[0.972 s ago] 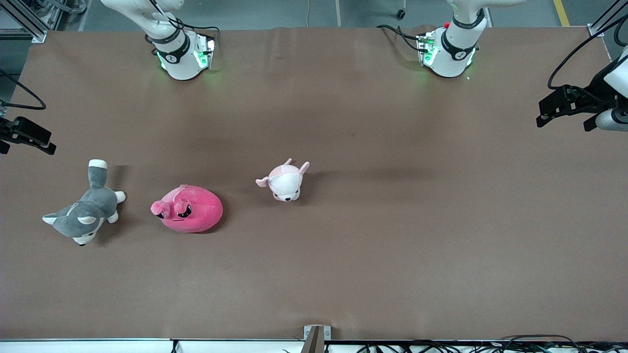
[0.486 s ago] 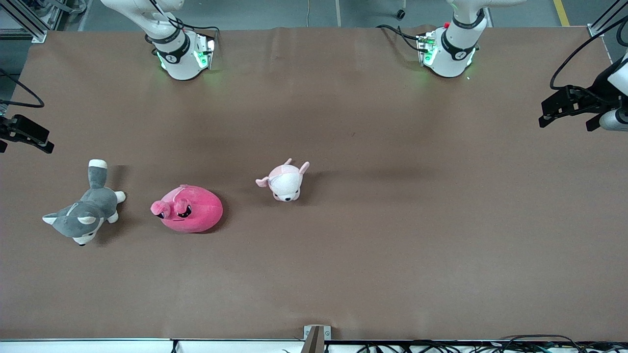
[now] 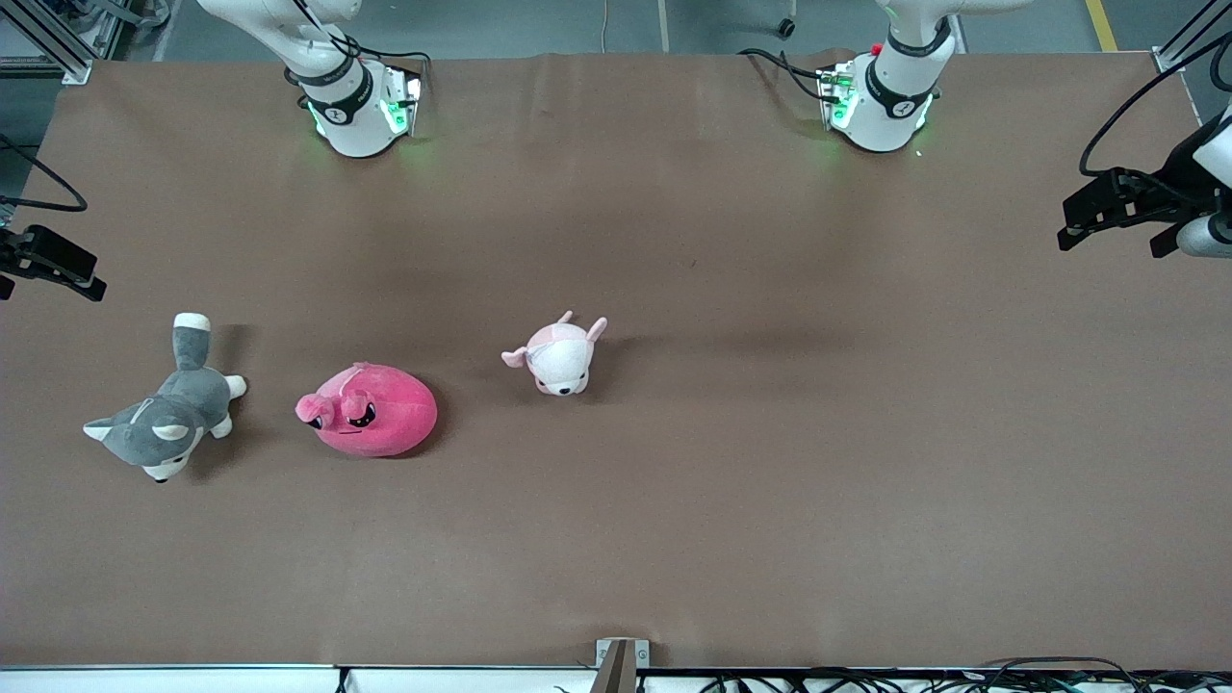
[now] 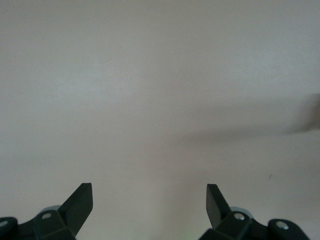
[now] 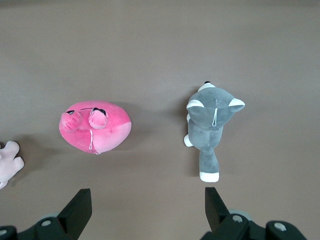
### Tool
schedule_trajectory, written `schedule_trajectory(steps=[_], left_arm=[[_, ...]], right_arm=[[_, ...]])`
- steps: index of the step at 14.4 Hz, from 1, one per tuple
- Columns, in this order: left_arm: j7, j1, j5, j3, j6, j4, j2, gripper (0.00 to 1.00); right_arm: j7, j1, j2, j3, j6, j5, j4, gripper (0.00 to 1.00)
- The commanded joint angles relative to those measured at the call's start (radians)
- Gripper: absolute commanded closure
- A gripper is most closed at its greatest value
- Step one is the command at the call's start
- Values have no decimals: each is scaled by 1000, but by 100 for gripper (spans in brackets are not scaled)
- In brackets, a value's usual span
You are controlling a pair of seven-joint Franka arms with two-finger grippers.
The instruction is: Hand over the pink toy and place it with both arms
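Observation:
The pink toy (image 3: 371, 409) lies on the brown table (image 3: 770, 462), between a grey husky plush and a pale pink plush. It also shows in the right wrist view (image 5: 97, 127). My right gripper (image 3: 53, 262) hangs over the right arm's end of the table, away from the toy. In its wrist view the right gripper (image 5: 147, 200) is open and empty. My left gripper (image 3: 1097, 217) hangs over the left arm's end of the table. In its wrist view the left gripper (image 4: 149, 197) is open and empty over bare table.
A grey-and-white husky plush (image 3: 159, 423) lies beside the pink toy toward the right arm's end; it also shows in the right wrist view (image 5: 210, 125). A pale pink-and-white plush (image 3: 558, 356) lies toward the table's middle, partly visible in the right wrist view (image 5: 7, 162).
Both grippers have stayed practically still at their ends of the table. The toys have not moved.

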Motion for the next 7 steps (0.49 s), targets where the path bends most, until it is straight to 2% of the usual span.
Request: schedule_trajectory(steps=[1, 7], left_arm=[[3, 0, -6, 7, 6, -23, -23, 0], [1, 12, 0, 7, 6, -25, -22, 0]], right_arm=[[-10, -1, -40, 5, 14, -23, -50, 0], [-10, -1, -38, 5, 14, -23, -50, 0]])
